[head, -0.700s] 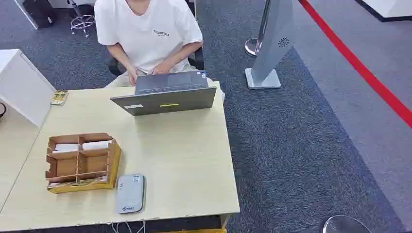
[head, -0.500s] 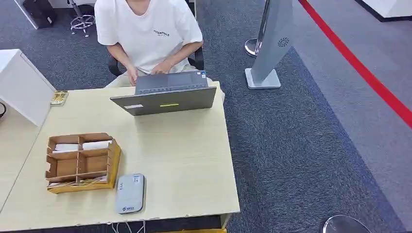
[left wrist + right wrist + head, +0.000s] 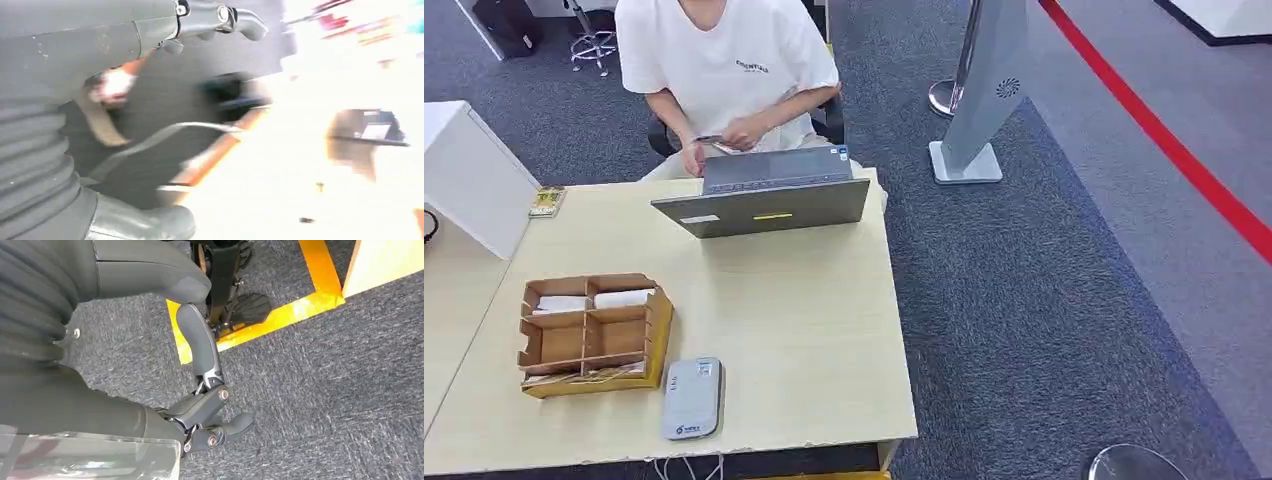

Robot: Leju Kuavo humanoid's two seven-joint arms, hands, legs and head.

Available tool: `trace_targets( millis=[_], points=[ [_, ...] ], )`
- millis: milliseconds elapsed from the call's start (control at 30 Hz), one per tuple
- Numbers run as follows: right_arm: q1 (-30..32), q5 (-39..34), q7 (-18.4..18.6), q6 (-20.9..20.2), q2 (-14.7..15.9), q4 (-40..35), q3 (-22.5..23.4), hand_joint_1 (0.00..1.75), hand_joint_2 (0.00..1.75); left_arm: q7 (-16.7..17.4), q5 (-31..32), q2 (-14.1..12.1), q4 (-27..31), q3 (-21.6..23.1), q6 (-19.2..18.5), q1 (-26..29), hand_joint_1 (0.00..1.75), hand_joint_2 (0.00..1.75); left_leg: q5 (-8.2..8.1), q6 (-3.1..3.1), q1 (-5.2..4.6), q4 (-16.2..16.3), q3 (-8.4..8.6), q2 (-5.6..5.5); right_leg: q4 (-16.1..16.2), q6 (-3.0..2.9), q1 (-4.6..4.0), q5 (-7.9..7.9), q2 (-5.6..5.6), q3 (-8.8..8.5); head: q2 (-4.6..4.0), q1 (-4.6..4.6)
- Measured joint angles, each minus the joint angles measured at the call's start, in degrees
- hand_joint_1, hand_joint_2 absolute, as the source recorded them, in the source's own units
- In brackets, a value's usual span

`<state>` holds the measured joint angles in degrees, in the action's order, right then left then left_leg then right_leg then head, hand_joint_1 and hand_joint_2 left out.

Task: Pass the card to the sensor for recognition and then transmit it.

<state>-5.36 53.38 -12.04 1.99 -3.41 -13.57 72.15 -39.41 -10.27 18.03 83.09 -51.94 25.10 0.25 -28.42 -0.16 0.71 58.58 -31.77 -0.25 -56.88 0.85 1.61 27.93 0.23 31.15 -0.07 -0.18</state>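
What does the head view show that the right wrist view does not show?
The head view alone shows the cardboard organiser on the wooden table, the grey card reader beside it and the laptop, and the seated person behind the laptop.

The right wrist view alone shows the right hand, holding nothing, its thumb and index finger meeting at the tips above the floor, and yellow floor tape.

Both views show the grey carpet and the wooden table.
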Motion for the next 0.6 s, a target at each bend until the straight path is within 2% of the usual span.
trace_targets(
  millis=[100, 200, 500, 600],
  points=[
    [0.0, 0.5, 0.2, 0.2, 0.0, 0.1, 0.0, 0.0, 1.75, -0.7, 3.7, -0.4, 8.9, 5.6, 4.8, 0.5, 0.0, 1.75, 0.0, 0.0, -0.01, 0.0, 0.0, 0.0, 0.0, 0.0, 0.0, 0.0, 0.0, -0.02, 0.0, -0.02],
    [-0.1, 0.7, 0.4, 0.2, -0.1, 0.2, 0.0, 0.0, 1.75, -0.7, 4.8, -0.7, 14.4, 9.2, 5.9, 0.7, 0.0, 1.75, 0.0, 0.0, -0.02, 0.0, 0.01, 0.0, 0.0, 0.0, 0.01, -0.01, 0.01, -0.03, 0.0, -0.02],
    [-0.3, 0.8, 0.7, 0.3, -0.2, 0.3, 0.0, 0.0, 1.75, -0.7, 5.4, -0.9, 20.6, 12.8, 6.3, 1.6, 0.0, 1.75, 0.0, 0.0, -0.01, 0.0, 0.01, 0.01, 0.0, 0.0, 0.0, 0.0, 0.02, 0.01, 0.0, -0.02],
    [-0.4, 1.3, 1.6, 0.6, -0.2, 0.3, -0.3, 0.0, 1.75, -0.7, 8.1, -1.1, 23.4, 14.7, 9.4, 1.8, 0.0, 1.75, 0.0, 0.0, -0.01, 0.0, 0.01, 0.01, 0.0, 0.0, 0.0, 0.0, 0.01, 0.0, 0.0, -0.02]
  ],
)
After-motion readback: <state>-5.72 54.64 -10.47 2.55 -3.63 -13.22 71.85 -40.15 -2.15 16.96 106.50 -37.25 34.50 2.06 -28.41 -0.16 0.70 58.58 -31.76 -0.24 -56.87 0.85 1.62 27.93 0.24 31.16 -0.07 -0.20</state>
